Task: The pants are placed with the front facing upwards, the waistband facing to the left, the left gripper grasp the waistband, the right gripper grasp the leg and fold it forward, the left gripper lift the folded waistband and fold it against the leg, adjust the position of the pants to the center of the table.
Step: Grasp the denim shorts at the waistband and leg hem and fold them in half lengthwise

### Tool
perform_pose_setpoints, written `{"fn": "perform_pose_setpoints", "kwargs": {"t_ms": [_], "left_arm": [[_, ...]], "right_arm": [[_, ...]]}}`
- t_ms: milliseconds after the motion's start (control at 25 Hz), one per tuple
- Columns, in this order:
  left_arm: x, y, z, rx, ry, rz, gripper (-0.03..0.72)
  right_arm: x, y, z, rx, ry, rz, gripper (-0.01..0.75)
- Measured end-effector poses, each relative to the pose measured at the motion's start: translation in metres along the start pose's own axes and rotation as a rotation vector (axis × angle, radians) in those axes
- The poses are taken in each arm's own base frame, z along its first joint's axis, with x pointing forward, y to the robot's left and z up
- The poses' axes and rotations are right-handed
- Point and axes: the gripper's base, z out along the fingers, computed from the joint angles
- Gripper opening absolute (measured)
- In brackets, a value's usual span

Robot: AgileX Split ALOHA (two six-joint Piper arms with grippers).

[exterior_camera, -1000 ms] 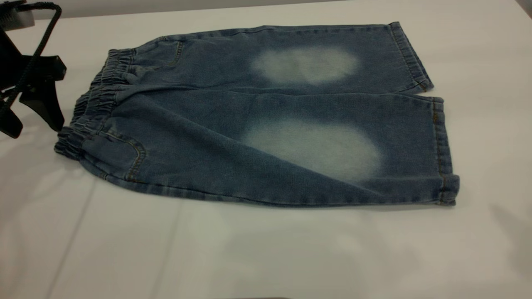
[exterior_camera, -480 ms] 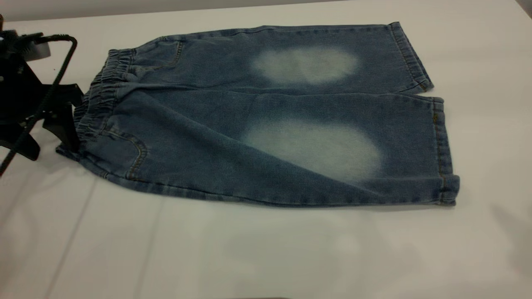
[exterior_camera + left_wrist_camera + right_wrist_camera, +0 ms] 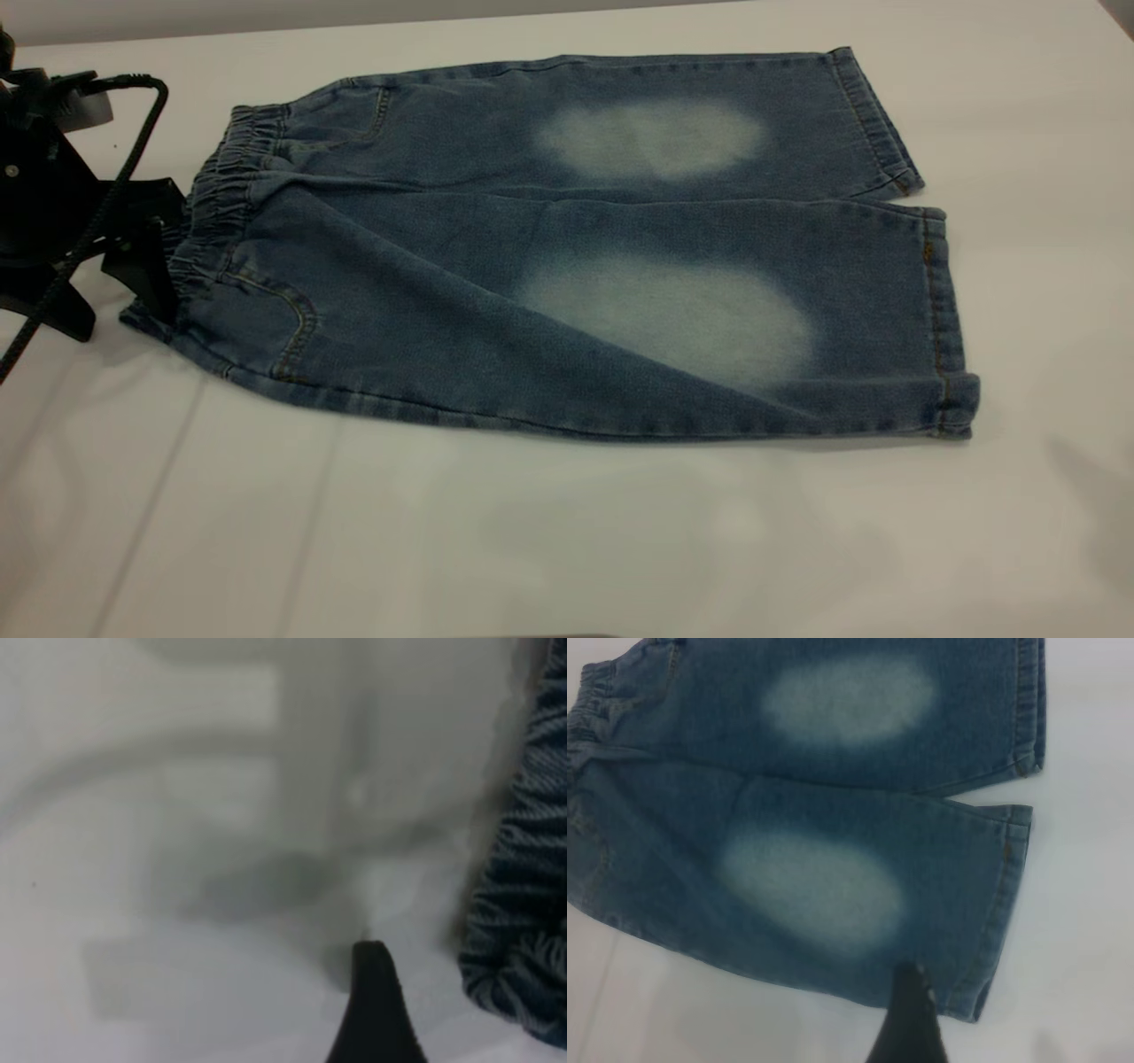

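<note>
The blue denim pants (image 3: 567, 257) lie flat, front up, with the elastic waistband (image 3: 208, 221) to the left and both legs pointing right. My left gripper (image 3: 102, 292) is low over the table at the waistband's near end and is open. One black finger (image 3: 146, 270) is against the gathered edge and the other (image 3: 58, 315) stands out on the bare table. The left wrist view shows one fingertip (image 3: 372, 992) beside the waistband (image 3: 523, 930). My right gripper (image 3: 908, 1014) hovers open away from the pants, holding nothing.
A white table (image 3: 567, 532) spreads out on all sides of the pants, with a wide bare strip along the near edge. A black cable (image 3: 115, 168) loops from the left arm above the gripper.
My left gripper has moved right and down to the waistband, and its inner finger now meets the gathered edge. The pants have barely shifted.
</note>
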Motion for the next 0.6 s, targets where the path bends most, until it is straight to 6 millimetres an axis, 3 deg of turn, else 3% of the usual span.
{"fn": "perform_pose_setpoints", "kwargs": {"t_ms": [160, 440, 600], "left_arm": [[-0.0004, -0.0005, 0.0015, 0.004, -0.007, -0.011, 0.392], [-0.0022, -0.0032, 0.0037, 0.016, -0.018, -0.039, 0.075], [-0.0059, -0.004, 0.0009, 0.016, -0.022, 0.003, 0.05]], "right_arm": [[0.0, 0.0, 0.0, 0.0, 0.0, 0.0, 0.497], [0.0, 0.0, 0.0, 0.0, 0.0, 0.0, 0.497], [0.0012, 0.0001, 0.002, -0.01, 0.025, -0.02, 0.497]]}}
